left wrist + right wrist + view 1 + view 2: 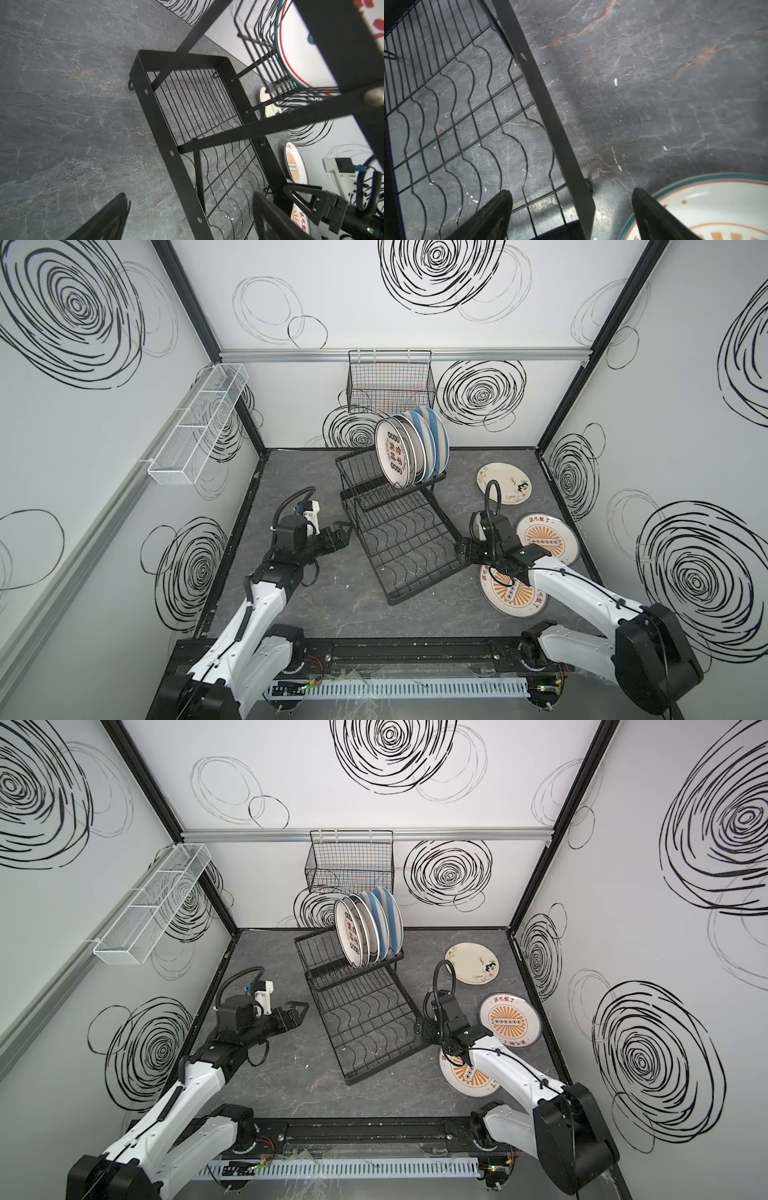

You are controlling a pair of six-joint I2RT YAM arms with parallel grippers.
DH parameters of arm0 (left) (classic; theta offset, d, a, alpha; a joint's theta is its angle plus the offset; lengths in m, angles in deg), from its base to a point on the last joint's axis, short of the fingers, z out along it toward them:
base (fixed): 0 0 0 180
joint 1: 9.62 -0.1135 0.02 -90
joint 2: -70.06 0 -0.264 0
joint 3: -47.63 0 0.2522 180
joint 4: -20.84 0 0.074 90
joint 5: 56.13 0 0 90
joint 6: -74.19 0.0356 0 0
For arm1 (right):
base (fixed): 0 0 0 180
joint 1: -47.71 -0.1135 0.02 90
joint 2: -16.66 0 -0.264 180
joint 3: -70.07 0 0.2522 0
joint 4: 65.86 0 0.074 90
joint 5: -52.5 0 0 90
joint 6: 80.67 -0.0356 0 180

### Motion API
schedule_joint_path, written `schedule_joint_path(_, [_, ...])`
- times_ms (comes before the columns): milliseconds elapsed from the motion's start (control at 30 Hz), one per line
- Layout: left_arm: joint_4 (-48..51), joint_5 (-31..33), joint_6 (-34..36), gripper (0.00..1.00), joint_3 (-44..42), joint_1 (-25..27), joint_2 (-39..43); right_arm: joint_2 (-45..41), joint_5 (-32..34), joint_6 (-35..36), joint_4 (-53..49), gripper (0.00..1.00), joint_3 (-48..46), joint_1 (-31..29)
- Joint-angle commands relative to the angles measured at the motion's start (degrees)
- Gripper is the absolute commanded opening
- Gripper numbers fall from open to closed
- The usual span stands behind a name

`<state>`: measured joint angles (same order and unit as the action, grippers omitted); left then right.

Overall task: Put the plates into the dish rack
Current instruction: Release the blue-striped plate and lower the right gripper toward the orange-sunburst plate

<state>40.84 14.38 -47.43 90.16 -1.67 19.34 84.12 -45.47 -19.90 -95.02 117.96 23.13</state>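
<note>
Grey marbled stone covers the bench [332, 614], and nearest us both white-and-black arms rise from the front edge. The left arm [266, 601] leans forward and inward with its wrist level, so the left fingers [345, 533] point at the left side of the dish rack [405, 547]. They stand apart, holding nothing, just beside it. In the left wrist view the rack's left rail [166, 135] runs up between the spread tips.

The right arm [582, 587] reaches in from the right. Its forearm crosses over the near sunburst plate [509, 597], which lies flat on the bench, and its wrist turns toward the rack. The right fingers [459, 551] are spread wide at the rack's right side. In the right wrist view the right rail [550, 116] passes between them, and we cannot tell whether either tip touches it.

Just beyond that wrist we see the far sunburst plate [548, 541], also flat on the bench. The rack sits askew mid-bench, wavy-wire tray toward us and slotted shelf behind. On that shelf a row of plates stands on edge, the character plate [390, 456] in front and the blue-striped plates [434, 435] at the back. Right of the shelf, the floral plate [505, 483] lies flat. Farthest off, a black grid basket [390, 385] hangs on the back wall and a white mesh basket [199, 427] on the left wall.
</note>
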Motion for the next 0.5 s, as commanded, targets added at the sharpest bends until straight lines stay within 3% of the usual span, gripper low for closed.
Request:
schedule_joint_path(0, [0.7,0.0,0.6,0.96,-2.0,0.7,2.0,2.7,-4.1,2.7,1.7,0.95,2.8,-0.8])
schedule_joint_path(467, [1.7,-0.2,-0.1,0.96,-2.5,1.0,3.5,10.7,-6.2,-0.2,5.4,0.94,8.0,-11.8])
